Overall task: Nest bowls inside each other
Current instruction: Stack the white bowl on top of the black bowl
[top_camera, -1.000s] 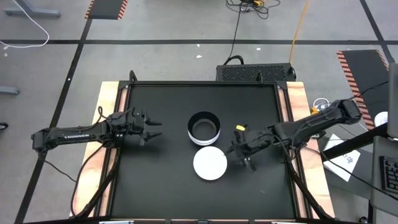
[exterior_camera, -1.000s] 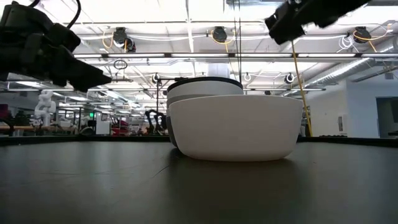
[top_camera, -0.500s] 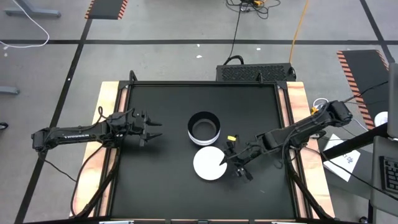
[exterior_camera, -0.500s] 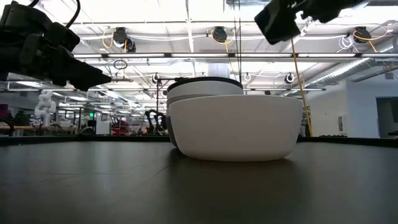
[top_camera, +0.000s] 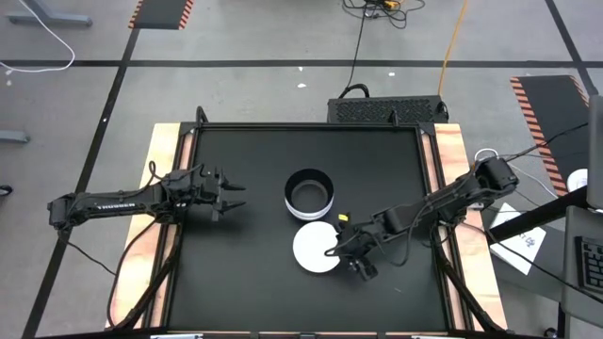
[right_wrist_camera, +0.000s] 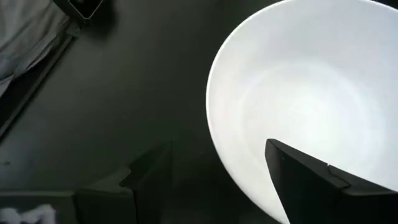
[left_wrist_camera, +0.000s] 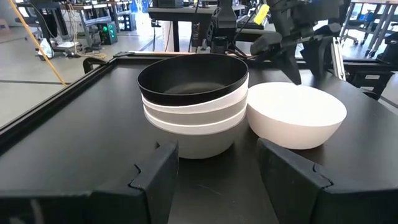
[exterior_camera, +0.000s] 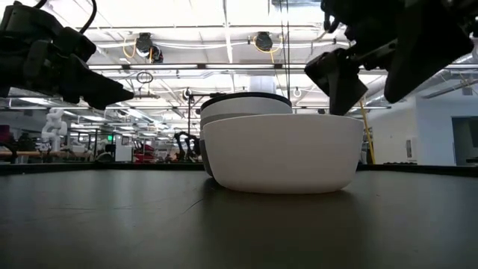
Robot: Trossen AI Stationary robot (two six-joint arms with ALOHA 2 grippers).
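On the left side of the black table point(top_camera: 236, 282), the left gripper point(top_camera: 232, 194) is held in the air, well apart from the bowls, with its fingers partly open and nothing between them. Nothing needs to be done with it for now. Near the middle, a stack of bowls point(top_camera: 308, 192) is seen, with a black bowl point(left_wrist_camera: 193, 78) on top and white and grey ones under it. Just beside the stack, and seemingly touching it, one white bowl point(top_camera: 317, 248) is left alone on the table. Over the right edge of that bowl, the right gripper point(top_camera: 342, 254) is held wide open and empty, with one finger above the inside of the bowl and the other outside the rim. To do this step well, the rim should be kept between the two fingers as the gripper is lowered. The fingers should be closed gently, so the bowl is not tipped or pushed into the stack. Then the bowl should be lifted straight up, carried over the black bowl, and let go low and level.
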